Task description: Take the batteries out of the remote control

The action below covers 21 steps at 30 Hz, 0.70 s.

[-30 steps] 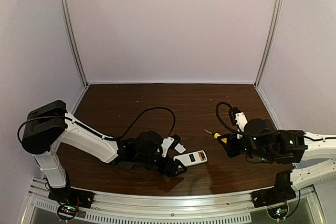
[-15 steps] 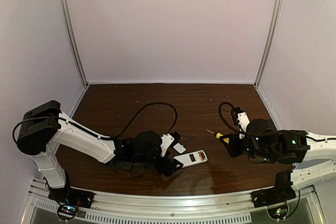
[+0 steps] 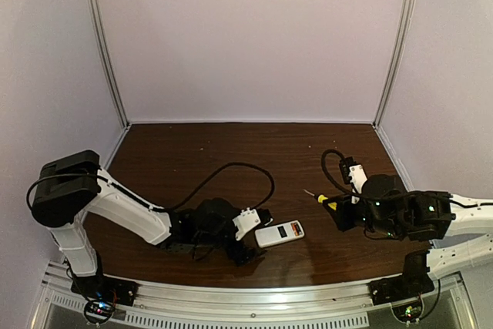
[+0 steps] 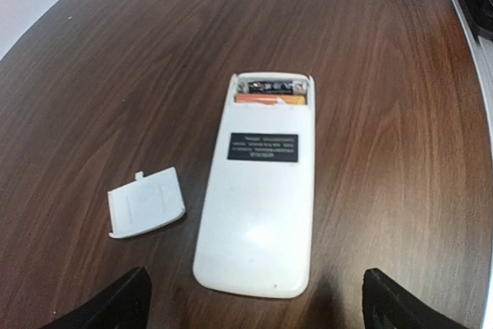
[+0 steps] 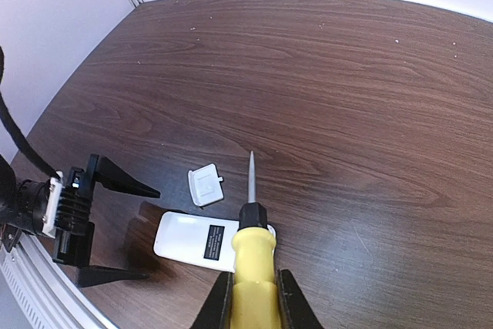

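My left end effector (image 4: pixel 254 298) is spread wide. Its two dark, matte fingertips (image 4: pixel 115 306) taper to points low on either side of the remote control (image 4: pixel 258 198) and touch neither the remote nor anything else. The remote is a smooth white plastic bar with rounded corners. It lies flat on the counter (image 4: pixel 385 75) with its back turned up, and a black rectangular label with fine pale print sits across its middle.

At its far end the compartment is uncovered, a shallow rectangular recess. The batteries (image 4: pixel 266 96) lie crosswise inside it. One is an orange-toned cylinder. The other, just beyond it, is darker with a pale glint, and I cannot make it out clearly.

The cover (image 4: pixel 146 204) rests apart from the remote on its left. It is a small flat white plate, nearly square, with a little tab on one edge.

My right end effector (image 5: pixel 253 302) is pressed onto the screwdriver (image 5: pixel 253 260). It pinches the glossy yellow handle between both fingers. A black collar joins the handle to a thin grey metal shaft, which points away over the counter, well apart from the remote.

The counter is dark brown wood with a long streaked grain and a slight sheen.
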Motion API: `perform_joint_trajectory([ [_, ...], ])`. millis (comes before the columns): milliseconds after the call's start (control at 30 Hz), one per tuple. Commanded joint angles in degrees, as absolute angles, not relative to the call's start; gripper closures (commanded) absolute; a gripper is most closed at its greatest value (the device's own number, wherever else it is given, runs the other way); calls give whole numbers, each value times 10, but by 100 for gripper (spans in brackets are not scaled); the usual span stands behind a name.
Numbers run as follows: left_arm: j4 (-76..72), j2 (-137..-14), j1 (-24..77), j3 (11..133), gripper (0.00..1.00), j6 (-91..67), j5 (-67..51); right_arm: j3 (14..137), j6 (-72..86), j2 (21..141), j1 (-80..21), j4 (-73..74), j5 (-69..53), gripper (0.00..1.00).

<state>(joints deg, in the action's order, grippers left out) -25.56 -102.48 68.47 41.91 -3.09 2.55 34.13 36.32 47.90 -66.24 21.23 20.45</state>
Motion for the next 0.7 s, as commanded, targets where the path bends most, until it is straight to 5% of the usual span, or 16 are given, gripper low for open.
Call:
perform_joint_trajectory([
  [0, -301, -1061, 683, 431, 3, 32, -44, 331, 362, 478, -663, 213, 215, 100],
  [667, -325, -1136, 624, 476, 11, -6, -169, 314, 367, 455, -664, 215, 215, 100],
])
